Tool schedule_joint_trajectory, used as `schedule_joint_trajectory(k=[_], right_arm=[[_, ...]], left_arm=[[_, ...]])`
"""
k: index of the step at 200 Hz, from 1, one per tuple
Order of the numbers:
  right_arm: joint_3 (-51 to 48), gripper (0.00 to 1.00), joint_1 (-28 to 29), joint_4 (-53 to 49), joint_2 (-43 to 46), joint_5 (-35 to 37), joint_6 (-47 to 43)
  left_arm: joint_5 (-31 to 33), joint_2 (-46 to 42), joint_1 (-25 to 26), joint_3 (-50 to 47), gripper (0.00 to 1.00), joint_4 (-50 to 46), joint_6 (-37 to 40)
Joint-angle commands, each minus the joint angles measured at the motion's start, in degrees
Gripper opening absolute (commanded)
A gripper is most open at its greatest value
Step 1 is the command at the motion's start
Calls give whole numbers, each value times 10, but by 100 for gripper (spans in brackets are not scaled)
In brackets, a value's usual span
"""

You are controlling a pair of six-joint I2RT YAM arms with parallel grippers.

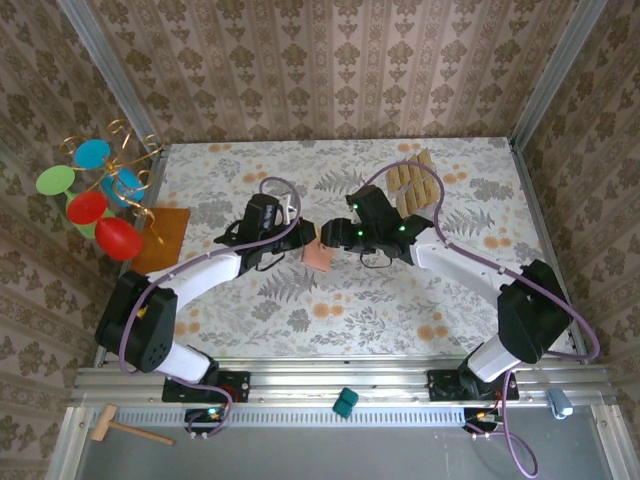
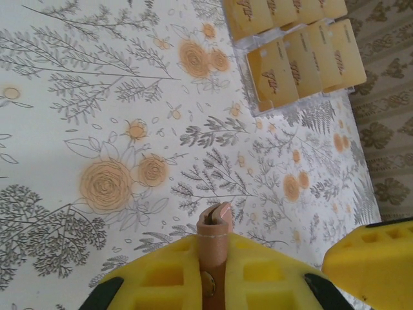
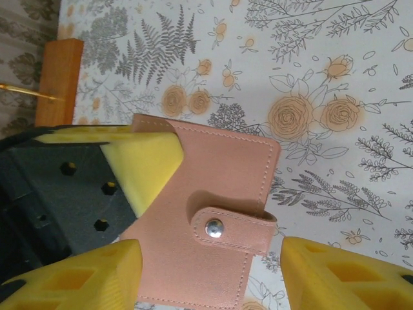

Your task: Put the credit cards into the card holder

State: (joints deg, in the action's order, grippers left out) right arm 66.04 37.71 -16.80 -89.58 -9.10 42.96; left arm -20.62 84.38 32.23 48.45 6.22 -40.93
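The left pincer (image 2: 213, 261) is closed tight on one edge of the card holder (image 3: 219, 168). The right pincer (image 3: 210, 278) stands open, one finger at each side of it.

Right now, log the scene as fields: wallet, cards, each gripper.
wallet: closed, snap tab fastened
cards: in rows, far right, apart from the wallet
left gripper: shut on the wallet's edge
right gripper: open, a finger on either side of the wallet
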Motion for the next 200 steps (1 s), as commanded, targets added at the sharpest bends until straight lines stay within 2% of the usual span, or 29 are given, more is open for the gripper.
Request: schedule_joint_trajectory(k=[1, 134, 154, 180, 200], right_arm=[[20, 60, 14, -39, -23, 43, -20], [55, 60, 37, -13, -87, 62, -16], [56, 55, 36, -22, -93, 83, -12], [42, 43, 31, -22, -91, 101, -6], [17, 38, 23, -24, -81, 112, 0]], left_arm=[[23, -17, 3, 19, 8, -5, -8], [11, -17, 6, 5, 7, 26, -41], [12, -18, 7, 7, 7, 26, -43], [16, -22, 8, 8, 5, 26, -42], [20, -25, 8, 11, 1, 22, -39]])
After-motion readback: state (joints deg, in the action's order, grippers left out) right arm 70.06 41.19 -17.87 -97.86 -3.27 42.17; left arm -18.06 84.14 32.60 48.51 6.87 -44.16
